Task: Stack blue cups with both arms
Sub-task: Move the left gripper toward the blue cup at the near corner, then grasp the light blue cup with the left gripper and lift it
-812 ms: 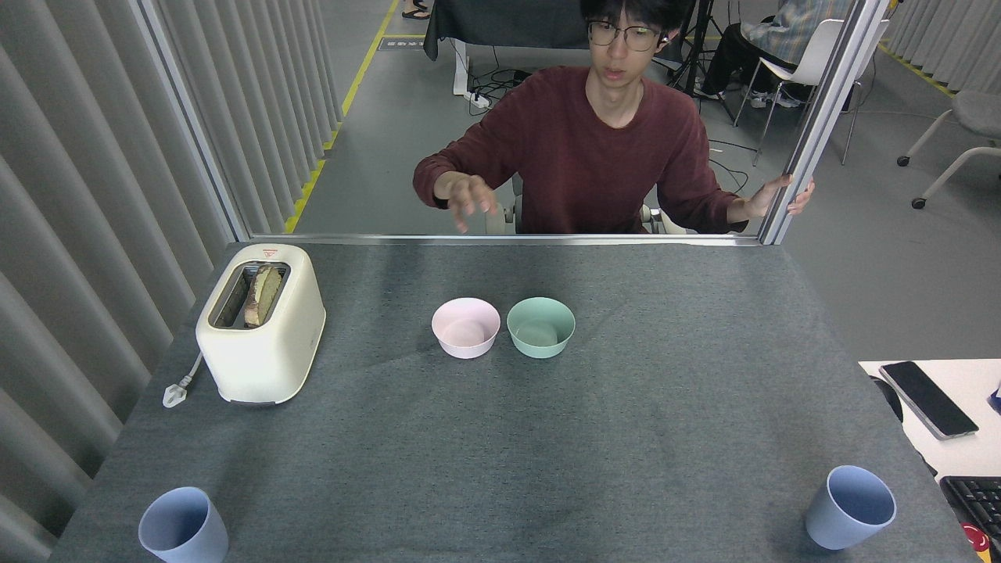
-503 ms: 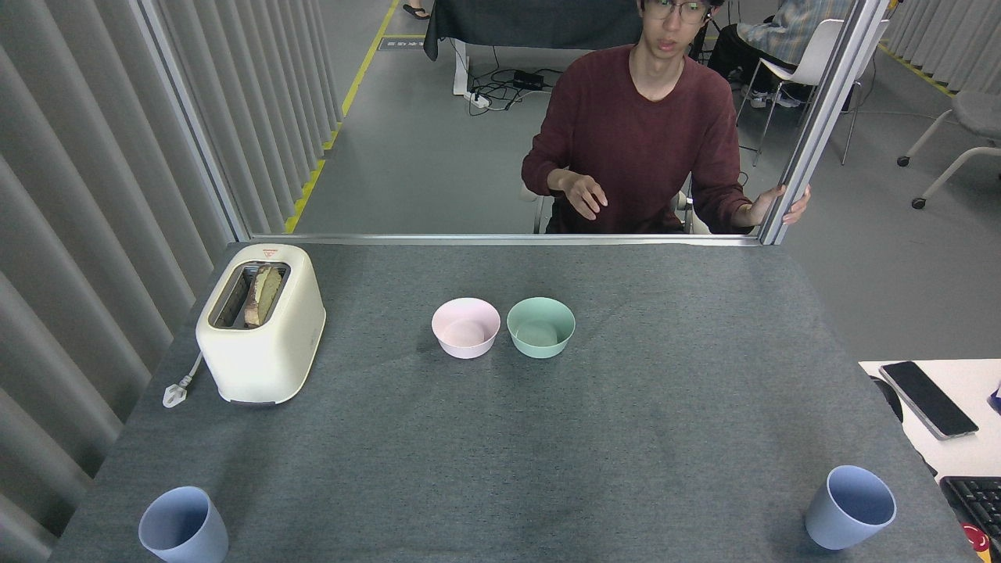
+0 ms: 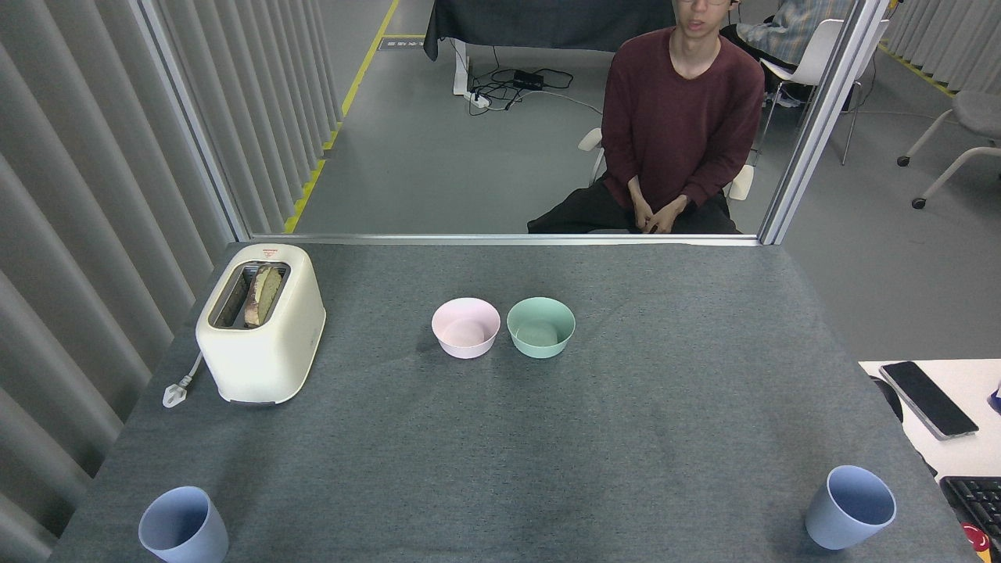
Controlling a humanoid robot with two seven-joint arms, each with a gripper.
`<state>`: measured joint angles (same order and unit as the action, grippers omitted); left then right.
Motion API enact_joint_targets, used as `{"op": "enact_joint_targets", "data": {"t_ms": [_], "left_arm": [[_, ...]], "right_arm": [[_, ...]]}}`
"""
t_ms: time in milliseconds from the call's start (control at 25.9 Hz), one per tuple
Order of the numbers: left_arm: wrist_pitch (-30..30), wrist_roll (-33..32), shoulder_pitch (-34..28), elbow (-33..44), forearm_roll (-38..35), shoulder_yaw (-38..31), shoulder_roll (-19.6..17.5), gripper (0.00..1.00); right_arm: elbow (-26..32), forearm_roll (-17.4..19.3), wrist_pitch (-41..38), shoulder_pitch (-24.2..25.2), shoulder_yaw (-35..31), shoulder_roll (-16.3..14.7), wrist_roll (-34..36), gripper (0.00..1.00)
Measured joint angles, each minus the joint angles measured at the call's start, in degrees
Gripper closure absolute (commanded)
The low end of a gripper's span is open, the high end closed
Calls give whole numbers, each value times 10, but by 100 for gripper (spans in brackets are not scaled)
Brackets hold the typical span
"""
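Two blue cups stand upright on the grey table (image 3: 500,469) — the left cup (image 3: 184,525) at the near left corner, the right cup (image 3: 850,508) at the near right corner, well apart. Neither tool is in view. Farther back, a pink bowl (image 3: 466,328) sits just beside a mint-green bowl (image 3: 540,327); a cream toaster (image 3: 261,322) holding bread stands at left. A seated person (image 3: 680,117) faces the table's far edge.

Blue cups (image 3: 184,525) matt plastic; table (image 3: 500,438) grey felt-like cloth; toaster (image 3: 262,324) smooth cream plastic.
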<state>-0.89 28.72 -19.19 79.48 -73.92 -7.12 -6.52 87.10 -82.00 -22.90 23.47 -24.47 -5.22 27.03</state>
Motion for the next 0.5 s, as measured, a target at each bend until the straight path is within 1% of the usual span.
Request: {"op": "enact_joint_targets", "data": {"t_ms": [425,503], "left_arm": [[1,0,119,-120,-6,0,-9,0],[1,0,138,-137,-7,1,-11,2]], "right_arm": [[-1,-1,1,-3,1,-1,2,0],[-1,-1,1,-3,1,-1,2,0]]}}
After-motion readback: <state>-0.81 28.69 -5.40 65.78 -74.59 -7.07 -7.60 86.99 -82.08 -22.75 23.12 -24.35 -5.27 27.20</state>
